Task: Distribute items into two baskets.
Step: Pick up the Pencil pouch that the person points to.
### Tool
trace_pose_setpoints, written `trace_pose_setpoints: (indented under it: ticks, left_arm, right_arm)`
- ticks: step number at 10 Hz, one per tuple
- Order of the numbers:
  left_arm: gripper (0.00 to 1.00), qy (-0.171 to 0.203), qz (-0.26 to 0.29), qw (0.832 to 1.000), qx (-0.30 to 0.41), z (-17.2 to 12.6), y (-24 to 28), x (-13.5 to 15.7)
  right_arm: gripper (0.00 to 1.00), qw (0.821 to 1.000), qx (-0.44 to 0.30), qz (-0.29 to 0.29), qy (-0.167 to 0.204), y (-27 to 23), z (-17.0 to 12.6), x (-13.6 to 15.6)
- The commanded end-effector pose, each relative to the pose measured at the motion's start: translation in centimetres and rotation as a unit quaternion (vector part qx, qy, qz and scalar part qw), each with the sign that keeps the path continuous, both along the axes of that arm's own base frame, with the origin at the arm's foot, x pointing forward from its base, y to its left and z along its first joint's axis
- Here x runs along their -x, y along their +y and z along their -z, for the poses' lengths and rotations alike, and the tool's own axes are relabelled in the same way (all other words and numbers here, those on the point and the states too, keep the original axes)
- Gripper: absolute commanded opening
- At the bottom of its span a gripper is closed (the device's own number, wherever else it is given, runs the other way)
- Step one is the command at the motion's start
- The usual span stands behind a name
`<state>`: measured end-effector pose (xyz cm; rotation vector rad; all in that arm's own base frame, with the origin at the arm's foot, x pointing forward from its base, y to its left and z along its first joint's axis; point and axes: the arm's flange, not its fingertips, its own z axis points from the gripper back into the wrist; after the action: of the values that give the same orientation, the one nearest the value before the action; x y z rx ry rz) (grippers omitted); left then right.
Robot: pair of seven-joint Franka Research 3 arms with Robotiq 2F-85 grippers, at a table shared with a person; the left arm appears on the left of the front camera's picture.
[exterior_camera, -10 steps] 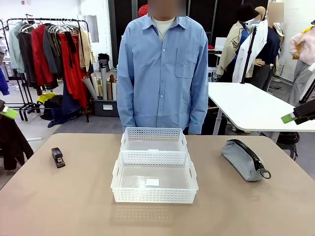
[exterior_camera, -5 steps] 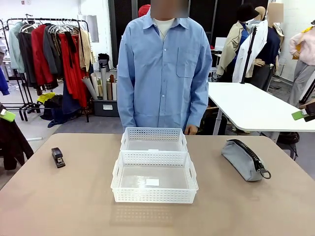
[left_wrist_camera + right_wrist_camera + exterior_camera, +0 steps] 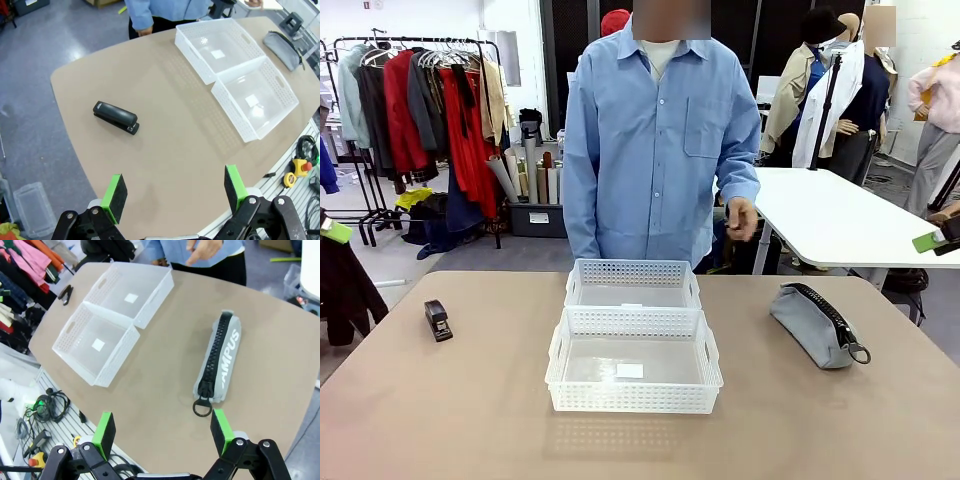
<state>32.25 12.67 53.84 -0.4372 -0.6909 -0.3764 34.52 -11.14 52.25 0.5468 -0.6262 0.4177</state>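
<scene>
A small black stapler (image 3: 438,320) lies on the table's left side. On the right lies a grey pencil case (image 3: 817,322) with a black zip. Two white perforated baskets stand end to end in the middle, the near one (image 3: 632,397) in front of the far one (image 3: 633,272); nothing is in either. My left gripper (image 3: 173,186) hangs open high above the table edge, the stapler (image 3: 115,117) ahead of it. Just as high and also open, my right gripper (image 3: 162,432) has the pencil case (image 3: 220,357) just beyond its fingers. Neither gripper holds anything.
A person in a blue shirt stands at the far edge behind the baskets, one hand (image 3: 741,217) raised to waist height. Green pads of my grippers peek in at the left edge (image 3: 335,231) and the right edge (image 3: 930,240). A white table (image 3: 840,215) stands behind on the right.
The person's hand on picture right has risen from beside the table edge to waist height. The right gripper's pad slid slightly toward the right edge. Items and baskets have not moved.
</scene>
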Motion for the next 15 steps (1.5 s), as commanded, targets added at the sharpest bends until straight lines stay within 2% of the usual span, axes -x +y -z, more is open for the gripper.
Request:
trace_pose_setpoints:
  ticks: [1,2,3,13,15]
  left_arm:
    - [1.00,-0.019,0.005,1.000,0.008,0.1,0.2,-0.2]
    - [1.00,-0.025,0.014,0.999,0.016,0.1,0.1,-0.1]
    - [1.00,-0.002,-0.001,1.000,0.001,-0.1,0.0,0.0]
    - [1.00,-0.002,-0.001,1.000,0.001,-0.1,0.0,0.0]
    - [1.00,-0.002,-0.001,1.000,0.001,-0.1,0.0,0.0]
  right_arm:
    - [1.00,1.000,-0.019,-0.001,-0.013,-1.0,-0.4,0.0]
    - [1.00,0.999,-0.034,0.011,-0.041,-1.0,-0.7,0.0]
    - [1.00,1.000,-0.002,0.001,0.001,-0.2,0.0,0.1]
    - [1.00,1.000,0.001,0.009,0.004,0.0,0.0,0.1]
    - [1.00,0.999,0.021,-0.010,0.024,1.2,-0.9,-2.7]
